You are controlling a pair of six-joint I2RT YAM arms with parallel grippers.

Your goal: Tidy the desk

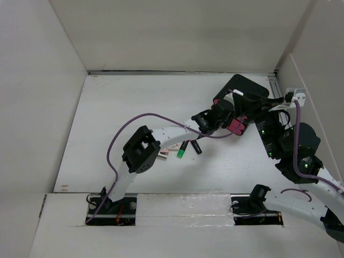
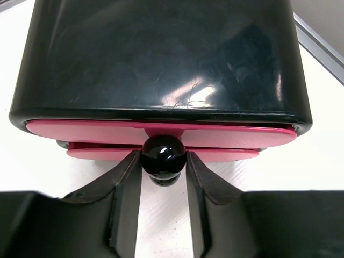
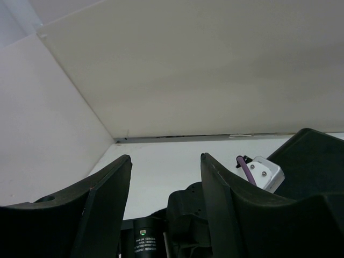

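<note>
1. The desk (image 1: pixel 123 118) is the large white surface that fills the space between the white panel walls (image 1: pixel 177 32). A black box (image 2: pixel 161 54) sits on it toward the far right corner.
2. The left hand (image 2: pixel 163 161) is at the front of the box, reaching in from the box's near-left side.
3. It is closed on the round black knob (image 2: pixel 163 153) of the top pink drawer (image 2: pixel 226 134). One finger presses each side of the knob.
4. A second pink drawer front (image 2: pixel 97 152) shows just below the top one, partly hidden behind the knob and fingers.
5. The right hand (image 3: pixel 165 158) is raised close to the right side of the box, pointing toward the far left corner. Its fingers (image 3: pixel 107 193) stand apart with nothing between them.
6. A green-capped marker (image 1: pixel 181 151) and a black marker (image 1: pixel 195 146) lie side by side on the desk. They are to the near left of the box, under the left arm.
7. A small pale item (image 1: pixel 163 155) lies just left of the markers, farther from the box. It is too small to tell what it is.
</note>
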